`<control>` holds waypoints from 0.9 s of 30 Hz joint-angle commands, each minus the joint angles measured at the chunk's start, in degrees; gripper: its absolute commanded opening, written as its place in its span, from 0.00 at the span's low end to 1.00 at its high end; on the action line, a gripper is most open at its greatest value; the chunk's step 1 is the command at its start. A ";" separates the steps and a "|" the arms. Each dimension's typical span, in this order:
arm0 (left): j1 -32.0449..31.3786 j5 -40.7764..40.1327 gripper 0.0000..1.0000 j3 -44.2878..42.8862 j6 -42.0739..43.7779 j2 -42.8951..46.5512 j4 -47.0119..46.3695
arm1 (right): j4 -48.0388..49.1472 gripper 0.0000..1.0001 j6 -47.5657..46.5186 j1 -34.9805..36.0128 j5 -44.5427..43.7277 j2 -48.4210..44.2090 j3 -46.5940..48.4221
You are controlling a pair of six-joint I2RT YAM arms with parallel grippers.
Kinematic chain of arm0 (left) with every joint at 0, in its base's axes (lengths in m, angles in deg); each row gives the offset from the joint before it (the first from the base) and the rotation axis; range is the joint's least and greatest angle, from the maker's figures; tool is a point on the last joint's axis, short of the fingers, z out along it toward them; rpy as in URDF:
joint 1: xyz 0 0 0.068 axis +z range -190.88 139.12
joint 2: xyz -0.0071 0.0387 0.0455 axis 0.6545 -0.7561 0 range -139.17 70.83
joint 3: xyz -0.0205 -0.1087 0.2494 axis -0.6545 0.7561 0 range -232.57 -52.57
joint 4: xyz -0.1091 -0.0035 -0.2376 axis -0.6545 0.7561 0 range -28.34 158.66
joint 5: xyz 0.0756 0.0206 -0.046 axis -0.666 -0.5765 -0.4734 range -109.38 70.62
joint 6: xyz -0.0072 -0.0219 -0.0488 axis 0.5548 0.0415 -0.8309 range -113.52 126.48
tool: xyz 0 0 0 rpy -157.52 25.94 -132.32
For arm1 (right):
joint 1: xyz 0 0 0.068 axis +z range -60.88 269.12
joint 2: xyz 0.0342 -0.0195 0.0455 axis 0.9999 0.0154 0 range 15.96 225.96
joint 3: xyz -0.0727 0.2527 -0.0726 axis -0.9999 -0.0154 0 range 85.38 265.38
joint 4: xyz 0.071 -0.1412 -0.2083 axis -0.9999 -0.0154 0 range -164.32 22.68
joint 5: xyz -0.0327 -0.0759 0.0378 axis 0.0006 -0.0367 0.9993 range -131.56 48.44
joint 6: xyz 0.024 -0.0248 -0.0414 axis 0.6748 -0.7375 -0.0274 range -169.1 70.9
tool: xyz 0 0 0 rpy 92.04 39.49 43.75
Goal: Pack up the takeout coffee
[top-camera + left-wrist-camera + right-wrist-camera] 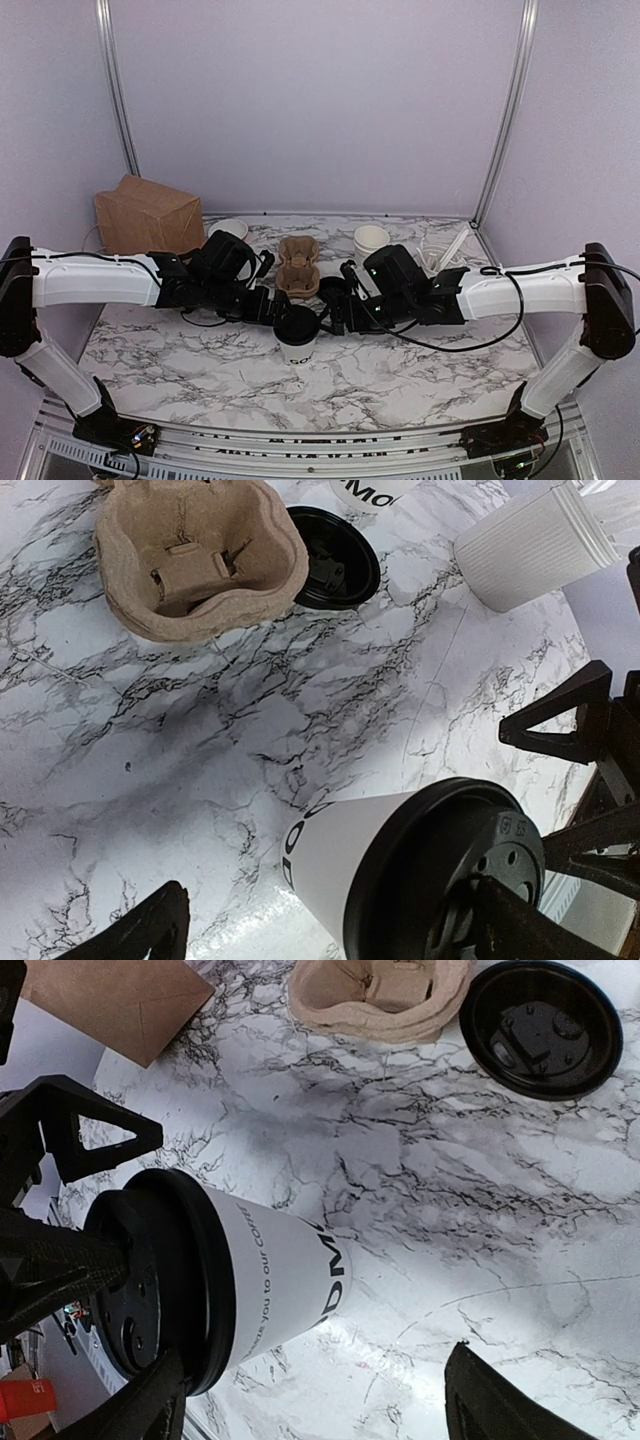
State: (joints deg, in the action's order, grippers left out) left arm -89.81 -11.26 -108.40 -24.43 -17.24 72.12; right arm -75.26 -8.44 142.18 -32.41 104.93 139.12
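The takeout coffee (298, 337), a white cup with dark lettering and a black lid, stands upright on the marble table (400, 385) between the two arms. My left gripper (268, 306) hangs open just left of it and above. In the left wrist view the takeout coffee (340, 865) sits low between the wide-spread fingers, and one fingertip (525, 930) overlaps the lid. My right gripper (336, 312) is open just right of the cup. The right wrist view shows the takeout coffee (285, 1275) at the left fingertip (140, 1410), with the other fingertip far off.
A brown pulp cup carrier (298, 265) lies behind the cup, with a loose black lid (545, 1025) beside it. A brown paper bag (147, 215) stands back left. Stacked white cups (371, 240) and a bundle of utensils (442, 252) are back right.
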 commanded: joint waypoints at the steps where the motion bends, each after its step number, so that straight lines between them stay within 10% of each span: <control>1: -0.43 -1.69 0.99 1.68 0.09 -1.73 1.73 | 1.79 0.86 0.90 -0.50 0.65 1.05 0.44; 27: -1.32 -1.36 0.99 4.87 -0.22 -2.22 -0.19 | -4.17 0.84 0.08 1.00 -2.87 0.87 5.55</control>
State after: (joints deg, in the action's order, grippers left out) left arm -90.20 -11.54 -105.56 -25.90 -17.26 67.14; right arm -76.18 -6.62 142.46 -33.26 106.59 140.19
